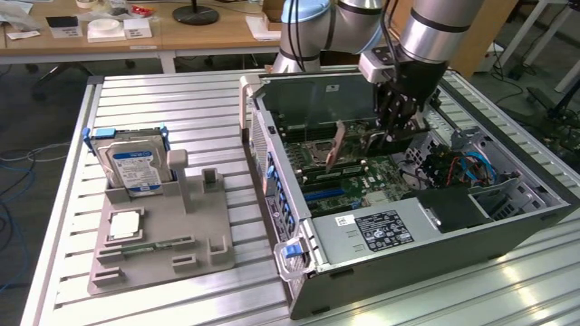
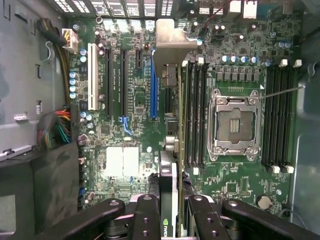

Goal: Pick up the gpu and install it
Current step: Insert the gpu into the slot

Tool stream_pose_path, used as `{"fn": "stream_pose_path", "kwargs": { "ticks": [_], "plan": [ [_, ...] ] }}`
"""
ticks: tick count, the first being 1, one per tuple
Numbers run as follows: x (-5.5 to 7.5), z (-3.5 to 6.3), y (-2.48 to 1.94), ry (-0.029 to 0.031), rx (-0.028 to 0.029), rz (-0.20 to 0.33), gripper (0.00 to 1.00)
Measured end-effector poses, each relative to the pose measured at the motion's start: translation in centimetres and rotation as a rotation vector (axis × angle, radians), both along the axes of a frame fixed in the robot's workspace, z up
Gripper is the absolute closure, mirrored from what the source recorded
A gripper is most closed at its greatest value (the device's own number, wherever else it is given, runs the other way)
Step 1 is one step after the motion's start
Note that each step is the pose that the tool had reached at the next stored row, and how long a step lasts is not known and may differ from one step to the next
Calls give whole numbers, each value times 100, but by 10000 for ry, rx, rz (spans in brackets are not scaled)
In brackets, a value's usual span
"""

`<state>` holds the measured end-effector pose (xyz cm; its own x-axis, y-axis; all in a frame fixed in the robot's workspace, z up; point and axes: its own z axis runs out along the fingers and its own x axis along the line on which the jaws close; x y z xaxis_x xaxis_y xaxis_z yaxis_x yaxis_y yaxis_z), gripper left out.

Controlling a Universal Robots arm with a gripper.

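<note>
Claw (image 2: 170,212) of the arm, lowered into the open computer case (image 1: 453,251), its black fingers (image 2: 145,210) pinching the graphics card (image 2: 168,185) from both faces. The card is held on edge over the green main board (image 2: 125,125), its length running parallel to the slots. Its silver bracket (image 2: 170,42) is at the end farthest from the claw. Seen from the wrist, the card lies between the blue slot (image 2: 154,95) and a bank of black memory slots (image 2: 192,115). Whether its lower edge has met any slot cannot be told. Beyond that bank sits the processor socket (image 2: 235,125), with a second bank of memory slots (image 2: 280,120) past it. Bundled coloured cables (image 2: 60,127) lie along the case wall. Outside the case, toward the exterior view's left, a grey holder (image 1: 163,238) stands on the ribbed metal table (image 1: 181,102), carrying a hard drive (image 1: 134,166) upright in a blue frame.
</note>
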<state>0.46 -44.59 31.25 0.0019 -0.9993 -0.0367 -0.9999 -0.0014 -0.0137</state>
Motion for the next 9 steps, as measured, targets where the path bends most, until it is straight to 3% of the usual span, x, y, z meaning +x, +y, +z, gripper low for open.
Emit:
{"fn": "stream_pose_path", "kwargs": {
  "ticks": [9],
  "plan": [
    [-53,-29,-40,-10,10,-107,73]
  ]
}}
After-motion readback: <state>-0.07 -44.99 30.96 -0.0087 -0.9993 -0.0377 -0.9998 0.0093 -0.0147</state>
